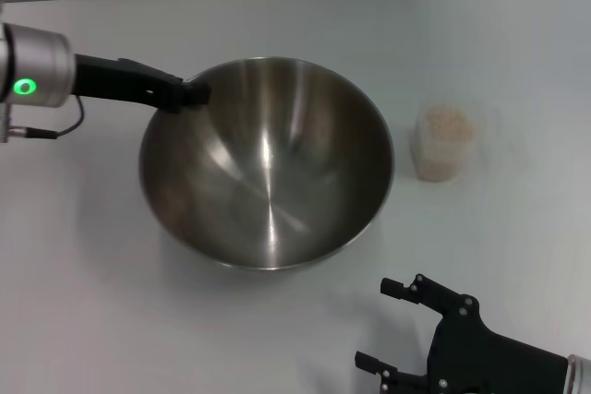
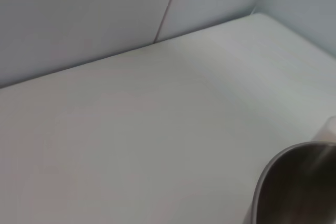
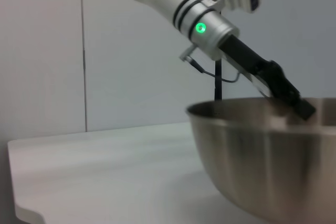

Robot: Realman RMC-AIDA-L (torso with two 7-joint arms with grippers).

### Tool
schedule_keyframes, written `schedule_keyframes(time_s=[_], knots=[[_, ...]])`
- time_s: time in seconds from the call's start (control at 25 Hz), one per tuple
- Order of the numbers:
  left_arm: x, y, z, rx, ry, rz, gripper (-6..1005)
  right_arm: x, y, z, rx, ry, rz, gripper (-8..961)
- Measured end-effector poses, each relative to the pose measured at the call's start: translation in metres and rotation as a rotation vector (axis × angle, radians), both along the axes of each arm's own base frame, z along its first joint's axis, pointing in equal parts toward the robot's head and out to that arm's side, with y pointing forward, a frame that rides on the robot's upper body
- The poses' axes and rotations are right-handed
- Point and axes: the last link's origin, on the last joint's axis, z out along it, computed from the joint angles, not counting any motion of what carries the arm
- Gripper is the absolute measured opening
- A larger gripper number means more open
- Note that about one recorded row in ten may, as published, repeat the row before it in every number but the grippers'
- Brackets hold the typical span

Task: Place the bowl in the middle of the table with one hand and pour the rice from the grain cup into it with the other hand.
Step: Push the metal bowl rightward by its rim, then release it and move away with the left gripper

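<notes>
Head view: white table [image 1: 102, 283], grey wall behind. Bowl [image 1: 268, 163] mid-table; left gripper [image 1: 189, 92] closed on its far-left rim. Grain cup [image 1: 443, 143] with rice [image 1: 446, 122] stands right of bowl, apart. Right gripper [image 1: 392, 325] hovers near edge, jaws spread, empty.
Left wrist view: bowl rim only.
Right wrist view: green light [image 3: 200, 28] on left arm. No writing legible.

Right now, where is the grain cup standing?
In the head view the grain cup stands on the table just right of the bowl, apart from it, and beyond the open right gripper.
</notes>
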Motion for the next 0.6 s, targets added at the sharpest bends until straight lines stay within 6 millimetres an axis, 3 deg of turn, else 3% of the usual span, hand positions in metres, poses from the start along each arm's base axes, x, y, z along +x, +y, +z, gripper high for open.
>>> schedule_keyframes(time_s=[0.04, 0.12, 0.6], knots=[[0.000, 0.000, 0.000, 0.000, 0.000, 0.000, 83, 0.000, 0.000, 0.000, 0.000, 0.000, 0.000, 823], [0.009, 0.009, -0.019, 0.010, 0.061, -0.033, 91, 0.000, 0.000, 0.000, 0.001, -0.001, 0.000, 823], [0.007, 0.016, -0.031, 0.028, 0.099, -0.026, 140, 0.000, 0.001, 0.001, 0.002, -0.004, 0.005, 823]])
